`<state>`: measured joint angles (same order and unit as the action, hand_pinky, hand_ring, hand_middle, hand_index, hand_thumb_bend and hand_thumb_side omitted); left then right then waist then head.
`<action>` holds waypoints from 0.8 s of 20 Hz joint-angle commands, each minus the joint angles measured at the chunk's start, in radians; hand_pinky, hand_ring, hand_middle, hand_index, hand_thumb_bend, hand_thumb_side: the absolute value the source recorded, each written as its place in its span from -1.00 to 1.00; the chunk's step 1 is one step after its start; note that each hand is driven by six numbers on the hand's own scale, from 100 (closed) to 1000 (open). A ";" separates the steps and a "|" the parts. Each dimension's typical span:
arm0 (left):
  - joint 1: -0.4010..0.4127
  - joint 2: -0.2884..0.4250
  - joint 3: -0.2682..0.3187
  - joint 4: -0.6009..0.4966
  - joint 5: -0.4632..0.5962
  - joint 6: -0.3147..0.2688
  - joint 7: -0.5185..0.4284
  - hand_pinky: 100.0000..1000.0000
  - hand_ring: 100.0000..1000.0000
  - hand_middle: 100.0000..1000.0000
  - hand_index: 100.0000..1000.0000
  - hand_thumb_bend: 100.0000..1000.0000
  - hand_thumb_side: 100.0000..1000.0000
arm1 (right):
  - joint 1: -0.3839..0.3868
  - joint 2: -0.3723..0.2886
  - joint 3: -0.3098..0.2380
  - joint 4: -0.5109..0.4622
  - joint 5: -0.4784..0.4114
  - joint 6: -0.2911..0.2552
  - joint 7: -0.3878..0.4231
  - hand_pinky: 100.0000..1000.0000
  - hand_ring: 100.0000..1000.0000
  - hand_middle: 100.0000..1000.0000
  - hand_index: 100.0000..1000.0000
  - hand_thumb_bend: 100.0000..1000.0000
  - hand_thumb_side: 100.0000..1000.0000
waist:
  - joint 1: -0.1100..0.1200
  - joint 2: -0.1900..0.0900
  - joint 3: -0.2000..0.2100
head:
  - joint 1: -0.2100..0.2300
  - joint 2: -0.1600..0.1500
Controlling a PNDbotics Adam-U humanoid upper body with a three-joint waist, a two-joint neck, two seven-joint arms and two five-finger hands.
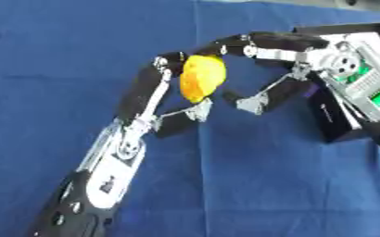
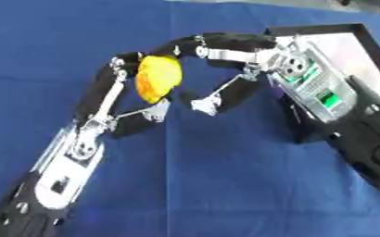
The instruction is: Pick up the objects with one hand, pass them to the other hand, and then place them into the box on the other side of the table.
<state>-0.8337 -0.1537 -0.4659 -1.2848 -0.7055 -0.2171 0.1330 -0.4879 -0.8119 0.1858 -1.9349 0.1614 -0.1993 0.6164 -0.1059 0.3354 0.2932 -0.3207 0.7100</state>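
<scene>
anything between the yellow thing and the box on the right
Nothing loose on the cloth. The yellow object sits between both hands; only the right hand and its arm lie between it and the box, partly covering the box.

Blue cloth [image 1: 250, 185] across the whole table, lightly creased.

Yellow-orange object [image 1: 202, 77], blue tablecloth [image 1: 47, 69], black-rimmed box [image 2: 364, 34].

Even, bright overhead light; blue cloth [image 1: 250, 185] saturated, no hard shadows beside either hand. Mild glare on silver plates of left hand [image 1: 132, 139] and right hand [image 2: 290, 69]. Whole picture soft, edges slightly smeared.
</scene>
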 commanded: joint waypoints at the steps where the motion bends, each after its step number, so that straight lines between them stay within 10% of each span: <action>1: -0.016 -0.012 -0.013 -0.047 0.014 -0.003 -0.011 0.50 0.03 0.00 -0.12 -1.00 -0.49 | -0.006 -0.014 -0.006 -0.002 -0.010 0.004 -0.006 0.85 1.00 0.79 1.00 -1.00 -0.72 | -0.006 -0.023 -0.002 | -0.005 -0.004; 16: -0.009 -0.022 -0.014 -0.023 0.015 -0.010 -0.003 0.51 0.03 0.00 -0.12 -1.00 -0.46 | -0.009 -0.012 -0.009 -0.030 -0.098 0.048 -0.040 0.76 1.00 0.40 0.76 -1.00 -0.78 | -0.004 -0.017 -0.004 | -0.011 0.000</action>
<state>-0.8287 -0.1599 -0.4775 -1.2884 -0.6914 -0.2223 0.1258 -0.4879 -0.8050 0.1860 -1.9477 0.0704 -0.1559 0.5791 -0.1059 0.3354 0.2911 -0.3280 0.7105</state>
